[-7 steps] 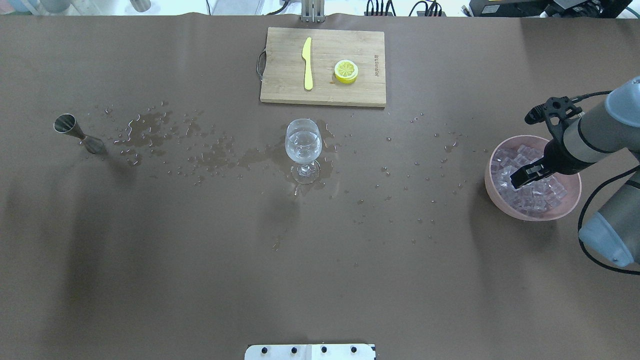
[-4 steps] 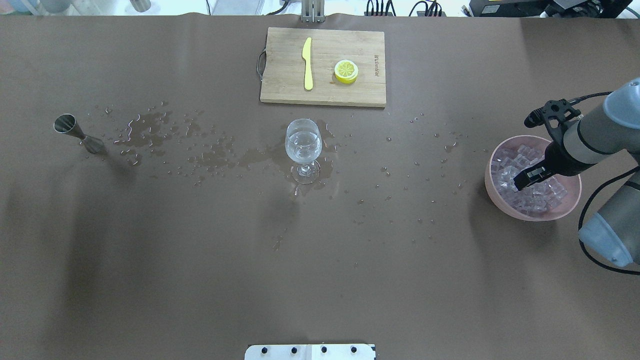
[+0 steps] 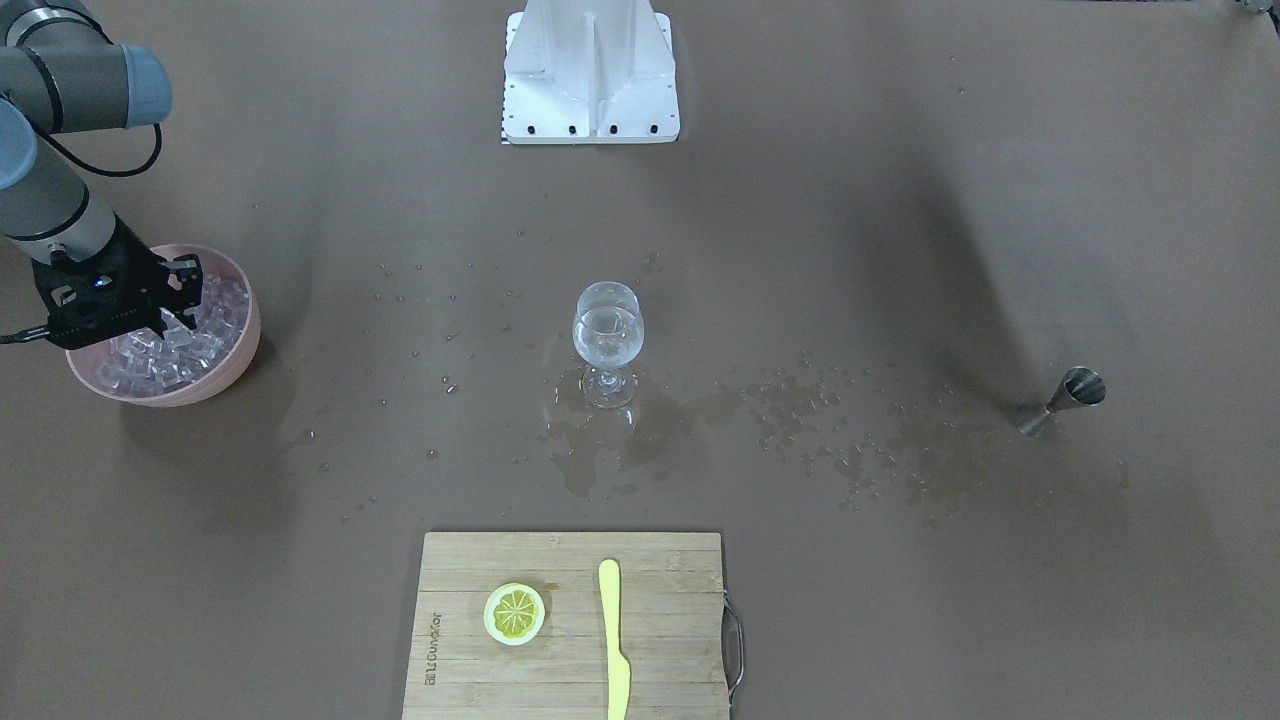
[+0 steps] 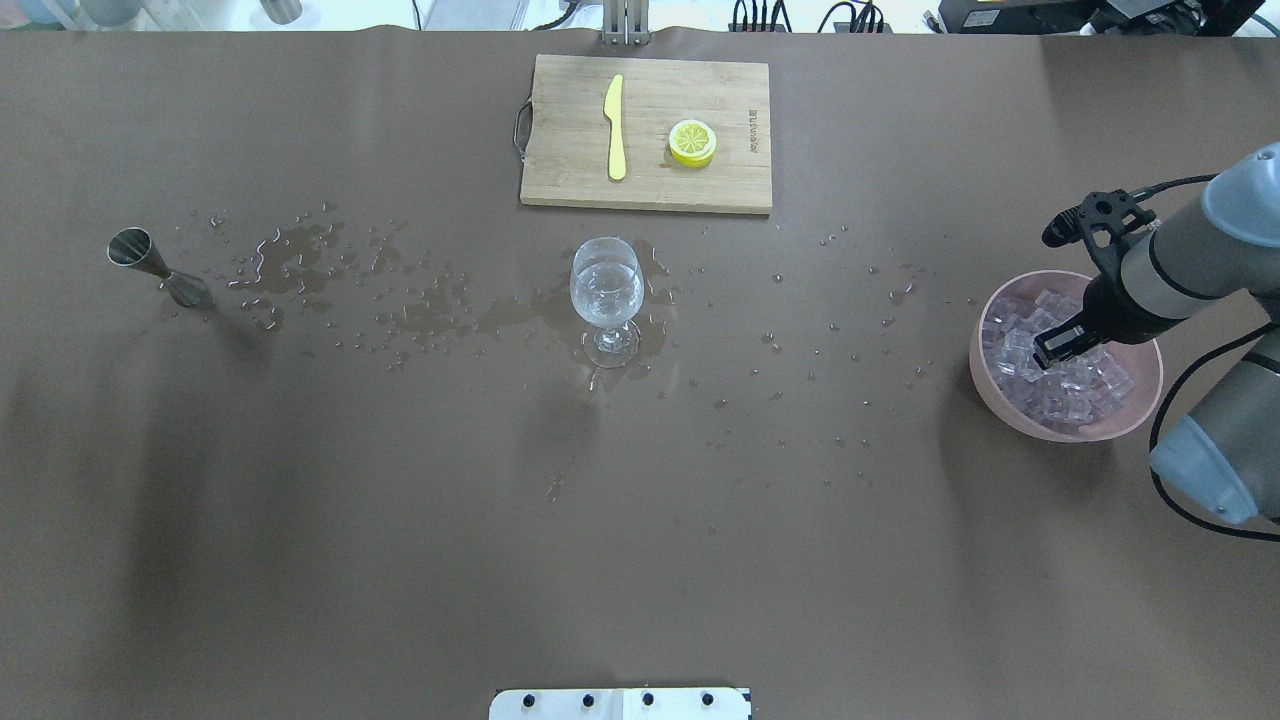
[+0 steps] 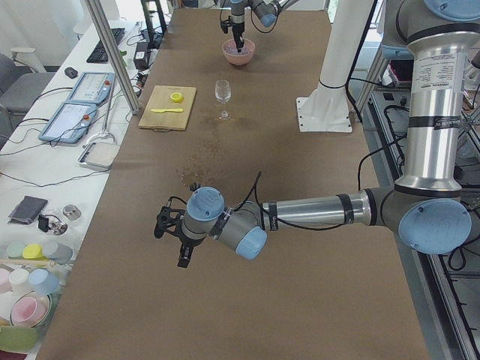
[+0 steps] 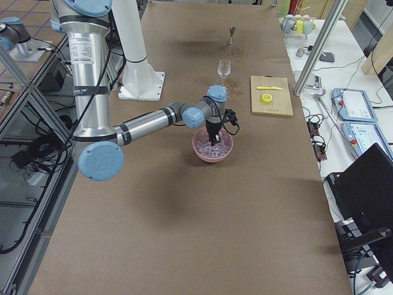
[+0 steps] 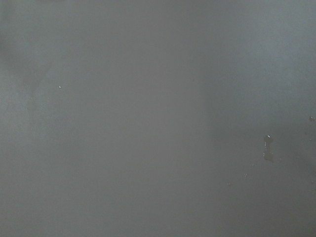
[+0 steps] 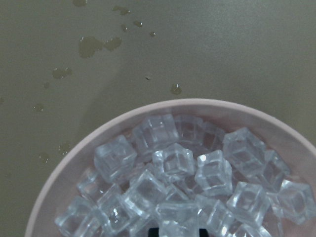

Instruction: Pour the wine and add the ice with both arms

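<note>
Brown covering on the bench [image 4: 400, 560] is spattered with wet patches across its middle. Heaped in a pink bowl [image 8: 170, 102], the ice [image 8: 168, 180] lies directly beneath and around the right arm's fingers [image 4: 1058, 347], which point down into the pile. The cubes have no long axis to line up with, so any cube under the tips should serve. The right arm is by far the nearer to them; the left arm's fingers [image 5: 183, 256] hang over bare bench at the other end. A cube's way out, I judge, runs from the right fingers toward the bench's middle, where the wine [image 4: 606, 308] sits in the wine glass [image 4: 607, 295], well apart. Only two dark slivers of the right fingers show at the wrist view's lower edge, with a cube between them; whether they pinch it or stand released I cannot tell. The right fingers, small in a side view, are no clearer.
</note>
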Controlling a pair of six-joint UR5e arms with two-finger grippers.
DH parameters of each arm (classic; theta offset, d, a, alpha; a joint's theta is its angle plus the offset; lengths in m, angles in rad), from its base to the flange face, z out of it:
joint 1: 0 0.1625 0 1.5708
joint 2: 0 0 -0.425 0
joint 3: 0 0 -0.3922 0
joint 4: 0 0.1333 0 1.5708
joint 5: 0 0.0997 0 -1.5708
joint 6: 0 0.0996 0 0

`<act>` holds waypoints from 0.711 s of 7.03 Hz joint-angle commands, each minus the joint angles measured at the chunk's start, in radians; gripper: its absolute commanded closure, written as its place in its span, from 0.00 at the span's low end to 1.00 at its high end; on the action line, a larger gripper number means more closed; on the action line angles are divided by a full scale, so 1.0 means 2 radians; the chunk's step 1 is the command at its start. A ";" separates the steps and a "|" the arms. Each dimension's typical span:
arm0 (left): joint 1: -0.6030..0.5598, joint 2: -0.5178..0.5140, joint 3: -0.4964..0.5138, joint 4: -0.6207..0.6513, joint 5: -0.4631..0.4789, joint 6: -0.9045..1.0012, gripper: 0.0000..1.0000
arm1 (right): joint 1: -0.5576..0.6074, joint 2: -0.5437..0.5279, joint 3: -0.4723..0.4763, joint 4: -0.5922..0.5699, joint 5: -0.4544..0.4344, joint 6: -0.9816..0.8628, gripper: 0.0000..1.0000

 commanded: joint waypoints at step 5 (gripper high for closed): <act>0.000 0.000 0.002 0.000 0.001 0.000 0.01 | 0.018 0.154 0.093 -0.180 0.034 0.114 1.00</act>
